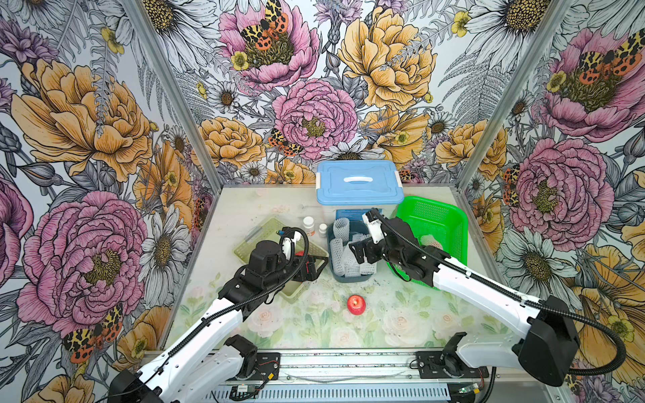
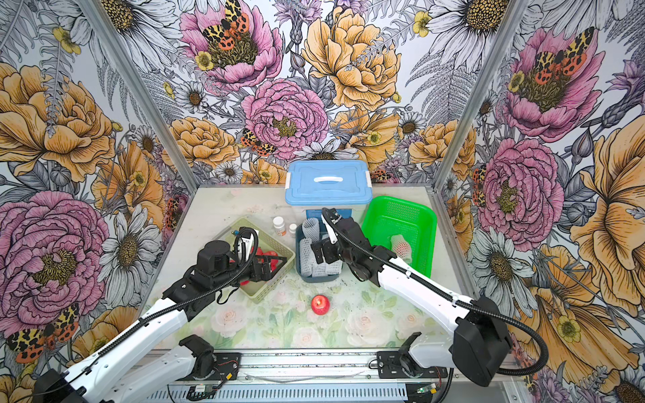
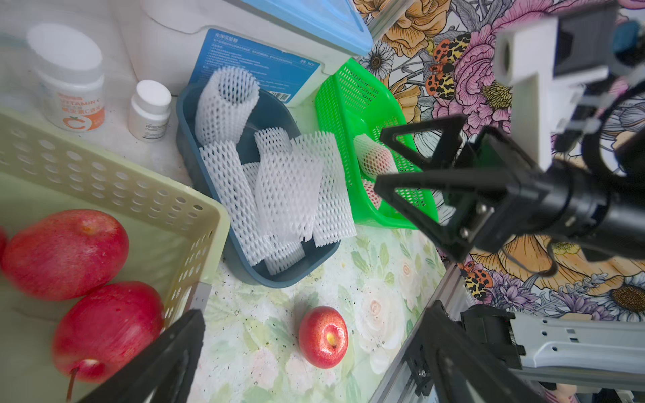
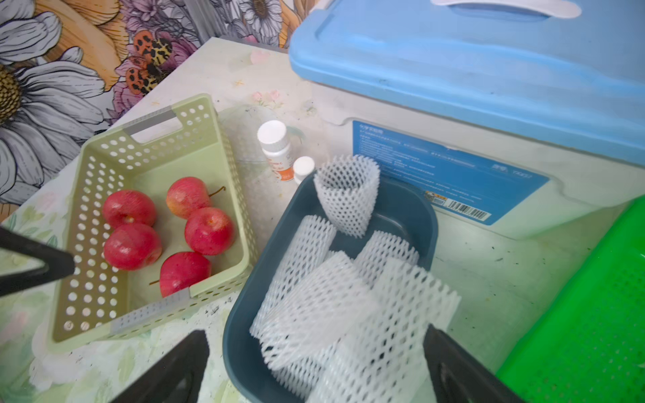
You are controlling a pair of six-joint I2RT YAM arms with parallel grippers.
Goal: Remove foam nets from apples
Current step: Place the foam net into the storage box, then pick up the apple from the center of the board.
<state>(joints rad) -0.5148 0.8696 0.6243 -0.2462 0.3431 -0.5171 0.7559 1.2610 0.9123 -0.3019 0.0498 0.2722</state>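
Several empty foam nets are piled in a blue-grey tub. My right gripper hangs open just above them, and a blurred net lies below its spread fingers. Several bare apples lie in the pale green basket. My left gripper is open and empty over that basket's right end. One bare apple sits on the table in front. A netted apple lies in the green basket.
A blue-lidded storage box stands behind the tub. Two white pill bottles are between the pale basket and the box. The metal rail runs along the front edge. Floral walls enclose the table on three sides.
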